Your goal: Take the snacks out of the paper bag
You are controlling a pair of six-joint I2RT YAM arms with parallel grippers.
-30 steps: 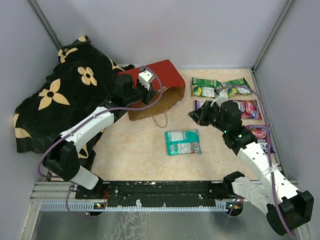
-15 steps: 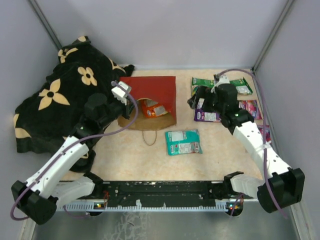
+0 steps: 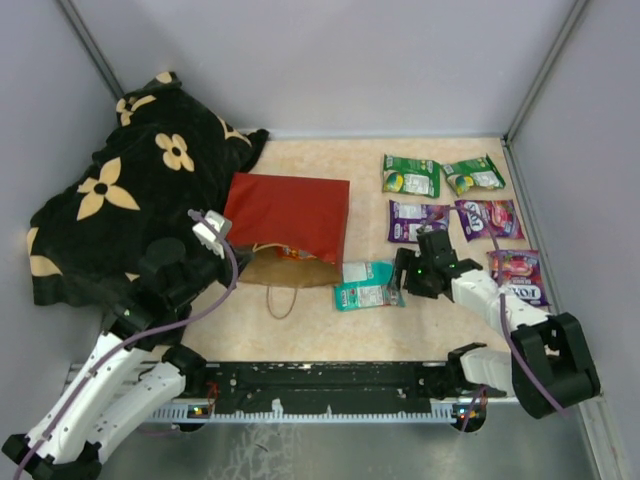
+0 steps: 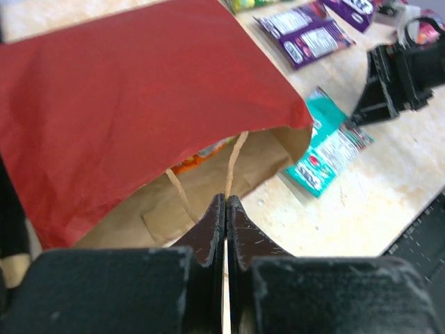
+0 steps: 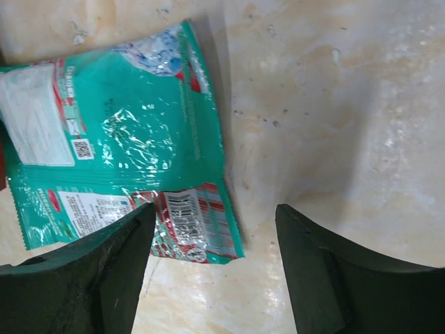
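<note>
The red paper bag [image 3: 288, 208] lies flat with its brown mouth [image 4: 208, 188] facing the near edge. An orange snack [image 4: 200, 157] shows just inside the mouth. My left gripper [image 4: 227, 200] is shut on the bag's thin cord handle [image 4: 236, 156] at the mouth. A teal snack [image 3: 366, 285] lies right of the mouth. My right gripper [image 5: 215, 212] hangs open low over that teal snack's [image 5: 125, 160] right edge, and its left finger [image 5: 90, 271] covers one corner. Green [image 3: 411, 176], purple [image 3: 418, 220] and pink-red [image 3: 518, 268] snacks lie on the table at the right.
A black flower-patterned blanket [image 3: 120, 200] is heaped at the left, against the bag's back corner. A second cord handle [image 3: 280, 300] loops on the table in front of the bag. Grey walls stand close at the back and both sides.
The bag has slid toward the near edge and flattened as my left arm drew back. My right gripper came down from the purple packets to the teal one.
</note>
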